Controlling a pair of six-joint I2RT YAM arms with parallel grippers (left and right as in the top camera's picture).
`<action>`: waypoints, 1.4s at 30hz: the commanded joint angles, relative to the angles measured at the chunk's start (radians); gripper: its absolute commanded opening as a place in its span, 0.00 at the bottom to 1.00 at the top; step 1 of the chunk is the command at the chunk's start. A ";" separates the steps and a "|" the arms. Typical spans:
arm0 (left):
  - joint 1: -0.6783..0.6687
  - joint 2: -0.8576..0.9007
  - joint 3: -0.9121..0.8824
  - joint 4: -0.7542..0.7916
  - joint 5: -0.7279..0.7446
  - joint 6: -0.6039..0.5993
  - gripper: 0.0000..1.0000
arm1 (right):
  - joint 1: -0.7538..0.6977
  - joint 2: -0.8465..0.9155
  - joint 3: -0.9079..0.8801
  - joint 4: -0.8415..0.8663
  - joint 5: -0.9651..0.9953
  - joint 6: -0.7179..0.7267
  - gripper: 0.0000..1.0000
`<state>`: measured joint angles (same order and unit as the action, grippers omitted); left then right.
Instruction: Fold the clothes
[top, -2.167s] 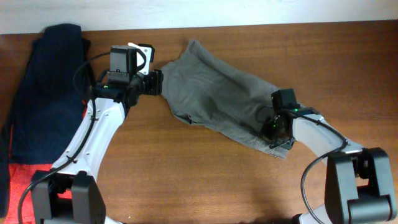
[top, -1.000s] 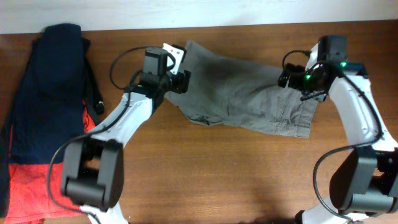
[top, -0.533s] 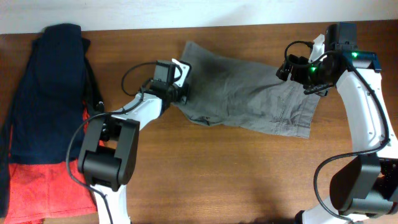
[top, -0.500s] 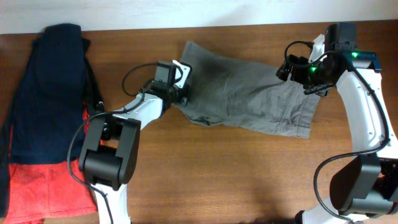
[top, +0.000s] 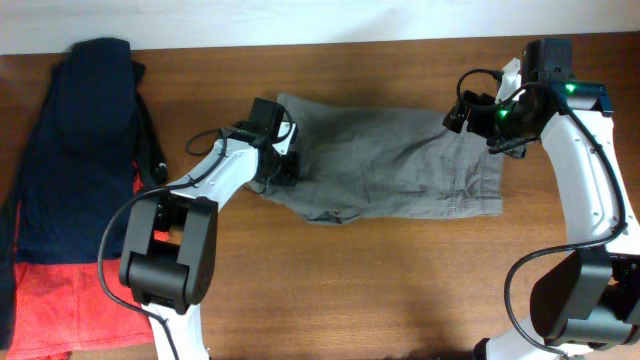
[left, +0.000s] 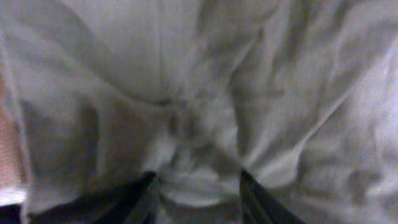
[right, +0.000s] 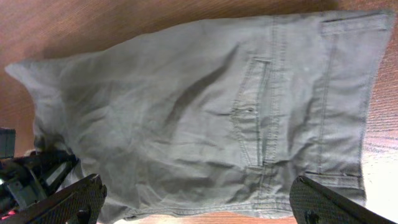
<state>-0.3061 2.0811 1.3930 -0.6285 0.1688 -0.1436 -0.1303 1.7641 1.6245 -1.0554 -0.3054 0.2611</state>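
The clothes (top: 400, 160), grey-khaki shorts, lie spread across the middle of the table with the waistband at the right end. My left gripper (top: 283, 163) sits on their left end. In the left wrist view, grey fabric (left: 205, 74) fills the frame and a bunched fold lies between the parted fingers of my left gripper (left: 199, 193). My right gripper (top: 478, 118) hovers above the shorts' upper right corner, apart from them. The right wrist view looks down on the shorts (right: 186, 106) and a stitched back pocket (right: 252, 112), with my right gripper (right: 199, 208) open wide and holding nothing.
A dark navy garment (top: 75, 140) lies along the far left of the table, with an orange-red garment (top: 50, 295) under its near end. Bare wooden table (top: 350, 290) extends in front of the shorts. The table's back edge runs just beyond them.
My left gripper has dragged the shorts' left end toward the front of the table, stretching the cloth flatter. My right gripper rose off the waistband a second ago and has held still since.
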 joint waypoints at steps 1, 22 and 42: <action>0.051 0.097 -0.085 -0.116 -0.042 -0.154 0.48 | 0.006 -0.019 0.019 -0.005 -0.008 -0.003 0.99; 0.171 -0.109 -0.046 -0.114 0.014 0.036 0.79 | 0.005 0.006 0.011 -0.035 0.002 -0.178 0.99; 0.130 -0.181 0.062 -0.044 -0.037 0.202 0.74 | 0.004 0.077 0.002 -0.043 0.051 -0.220 0.96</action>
<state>-0.1535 1.9659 1.4204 -0.6914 0.1867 0.0067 -0.1303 1.8248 1.6241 -1.1000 -0.2714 0.0479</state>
